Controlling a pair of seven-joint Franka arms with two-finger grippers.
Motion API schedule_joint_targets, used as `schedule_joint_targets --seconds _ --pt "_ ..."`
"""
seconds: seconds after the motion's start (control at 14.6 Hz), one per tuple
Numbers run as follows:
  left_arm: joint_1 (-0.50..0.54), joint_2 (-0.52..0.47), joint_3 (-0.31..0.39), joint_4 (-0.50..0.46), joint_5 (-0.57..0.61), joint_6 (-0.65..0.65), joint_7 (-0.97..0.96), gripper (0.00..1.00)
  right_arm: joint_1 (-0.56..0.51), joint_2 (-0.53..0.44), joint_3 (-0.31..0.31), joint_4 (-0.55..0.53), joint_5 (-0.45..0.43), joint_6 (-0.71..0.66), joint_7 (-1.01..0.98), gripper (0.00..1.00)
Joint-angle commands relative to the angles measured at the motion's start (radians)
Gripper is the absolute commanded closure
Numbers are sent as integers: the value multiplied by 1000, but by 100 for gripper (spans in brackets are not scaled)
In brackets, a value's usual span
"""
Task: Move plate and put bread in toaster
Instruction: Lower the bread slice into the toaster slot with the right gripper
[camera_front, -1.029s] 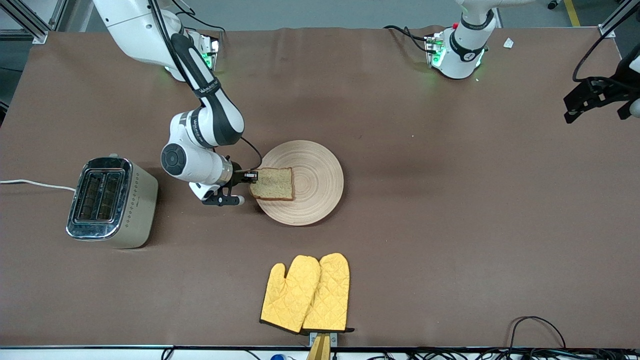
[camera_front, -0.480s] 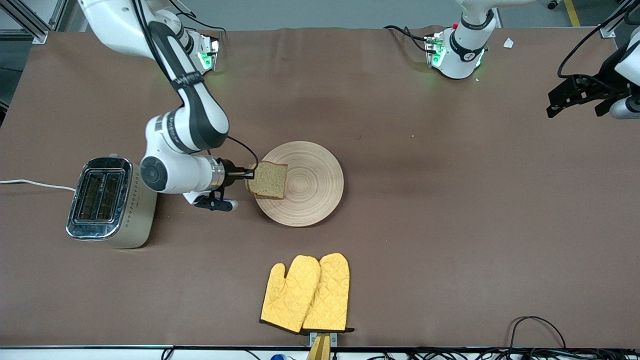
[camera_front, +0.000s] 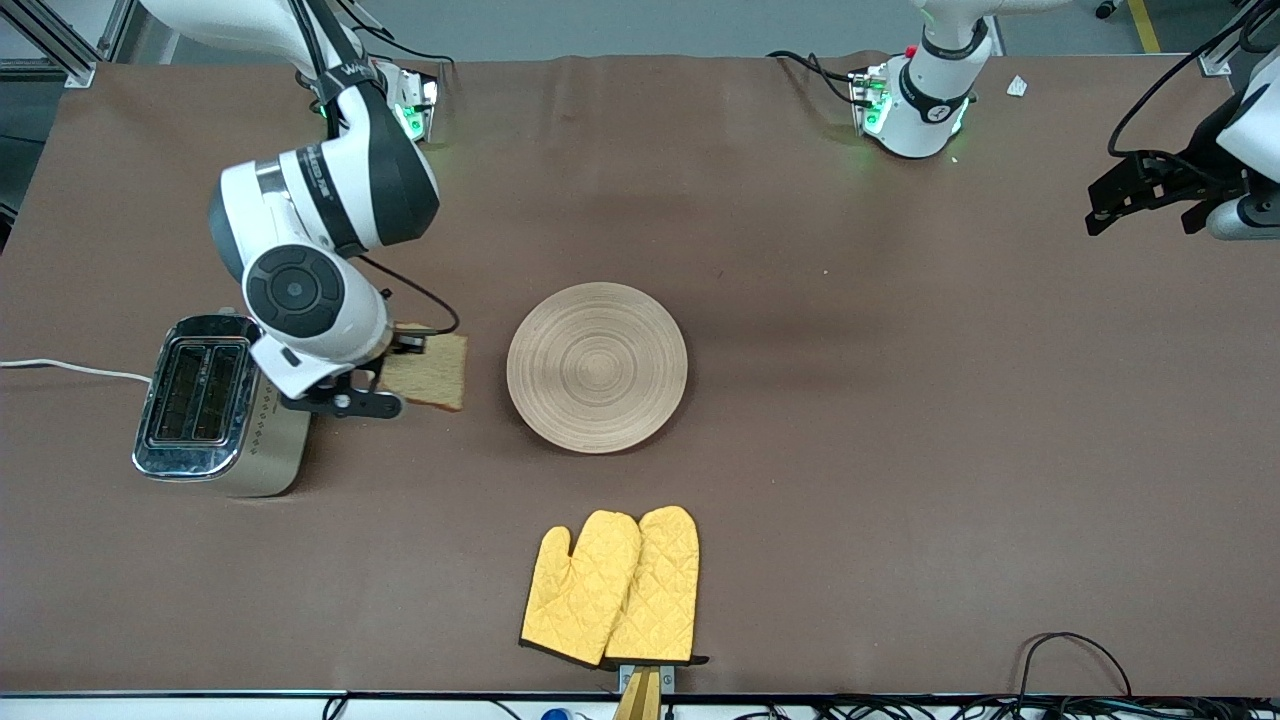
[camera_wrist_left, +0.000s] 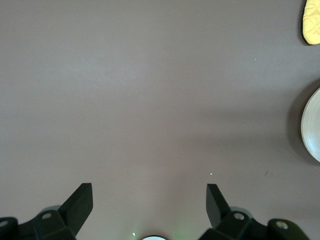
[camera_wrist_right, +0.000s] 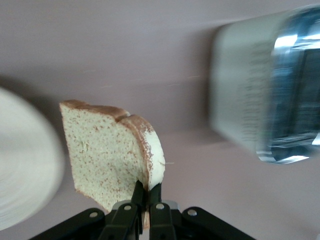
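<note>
My right gripper (camera_front: 412, 345) is shut on the edge of the bread (camera_front: 430, 371), a pale speckled slice with brown crust, and holds it in the air between the toaster (camera_front: 222, 405) and the plate (camera_front: 597, 366). In the right wrist view the fingers (camera_wrist_right: 148, 196) pinch the bread (camera_wrist_right: 105, 150), with the cream toaster (camera_wrist_right: 265, 90) beside it and the plate's rim (camera_wrist_right: 22, 165) at the edge. The round wooden plate is bare, in the middle of the table. My left gripper (camera_front: 1150, 195) is open and empty, high over the left arm's end of the table; it waits.
A pair of yellow oven mitts (camera_front: 615, 587) lies near the table's front edge, nearer the front camera than the plate. The toaster's white cord (camera_front: 70, 368) runs off the right arm's end of the table. The left wrist view shows bare brown table (camera_wrist_left: 150, 100).
My right gripper has lifted the bread off the plate and carried it toward the toaster, leaving the plate bare. The left arm has shifted slightly.
</note>
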Motion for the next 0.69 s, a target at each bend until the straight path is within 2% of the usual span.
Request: schedule_joint_targets --seconds 0.0,0.21,0.62 --pt "-7 -7 4 -9 -8 19 18 0 -7 18 3 36 -181 -79 -1 100" --pt "2 -9 6 -7 -3 13 24 0 -19 18 0 30 -351 -165 -6 100" --pt "2 -7 6 -3 -6 19 23 0 -173 18 0 21 -422 -160 -125 100"
